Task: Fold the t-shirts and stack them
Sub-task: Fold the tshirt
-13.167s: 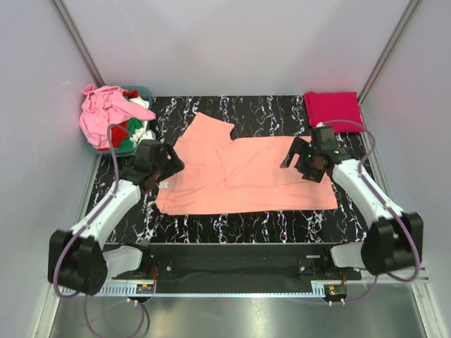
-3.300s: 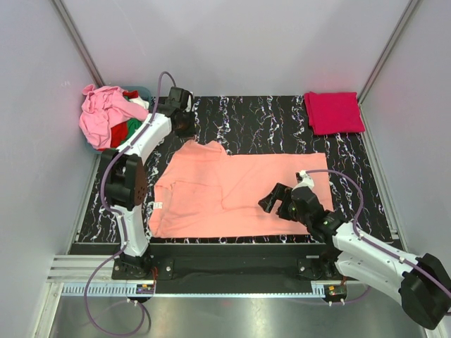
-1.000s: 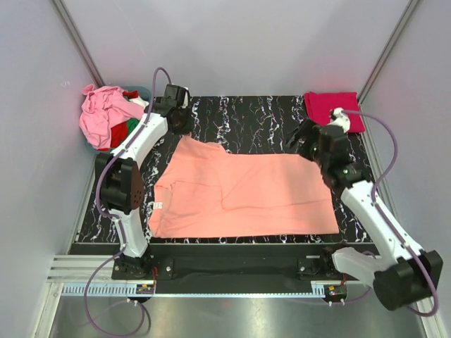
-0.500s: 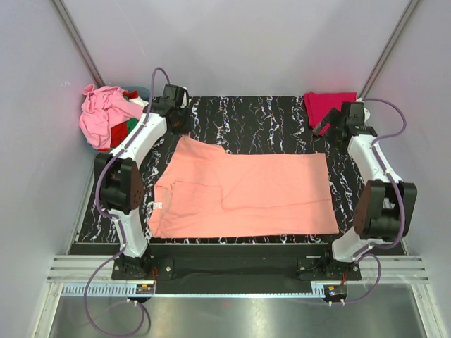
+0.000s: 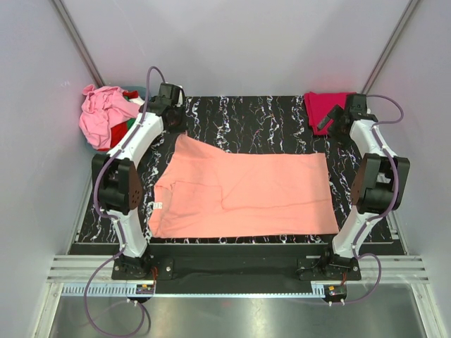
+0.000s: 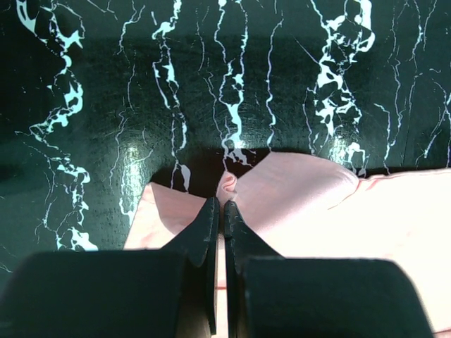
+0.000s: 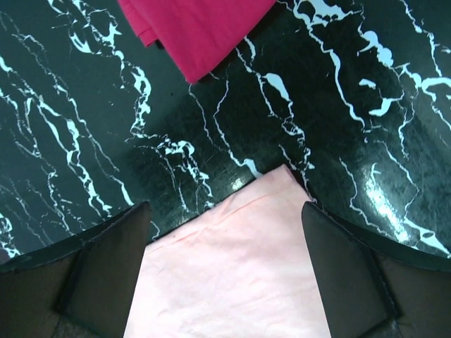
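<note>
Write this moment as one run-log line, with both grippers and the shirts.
left gripper: shut on far-left corner of salmon shirt | right gripper: open, above its far-right corner | crimson shirt: folded, far right

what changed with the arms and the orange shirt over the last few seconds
The right end effector swung from the near half of the salmon-orange shirt to its far right corner and hovers there open, holding nothing. The left end effector, shut on the far left corner, pulled it slightly outward. The folded crimson shirt and the heap of shirts stayed put.
</note>
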`<action>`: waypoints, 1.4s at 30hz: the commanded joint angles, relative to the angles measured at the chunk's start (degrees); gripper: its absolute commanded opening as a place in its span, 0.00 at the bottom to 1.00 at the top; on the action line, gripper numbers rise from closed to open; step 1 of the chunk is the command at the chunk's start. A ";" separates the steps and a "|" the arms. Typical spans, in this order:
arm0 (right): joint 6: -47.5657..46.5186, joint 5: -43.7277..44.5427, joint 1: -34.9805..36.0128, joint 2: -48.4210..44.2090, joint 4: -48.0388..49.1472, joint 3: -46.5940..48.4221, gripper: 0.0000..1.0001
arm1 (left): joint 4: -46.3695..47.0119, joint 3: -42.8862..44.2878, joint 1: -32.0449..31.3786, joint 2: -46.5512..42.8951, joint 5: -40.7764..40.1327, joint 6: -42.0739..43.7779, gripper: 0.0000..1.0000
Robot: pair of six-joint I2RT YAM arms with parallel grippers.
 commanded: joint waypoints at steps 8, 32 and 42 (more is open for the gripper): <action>-2.86 -3.85 -1.51 4.53 -1.41 3.87 0.95 | 2.10 -0.11 1.41 -3.13 0.95 -0.54 0.00; -1.55 -8.34 -4.23 8.75 0.44 3.61 0.92 | 2.02 -0.20 1.76 -2.95 0.95 -0.71 0.00; -1.11 -7.55 -4.32 12.61 0.26 3.87 0.78 | 2.02 -0.11 2.20 -3.04 2.53 -0.97 0.00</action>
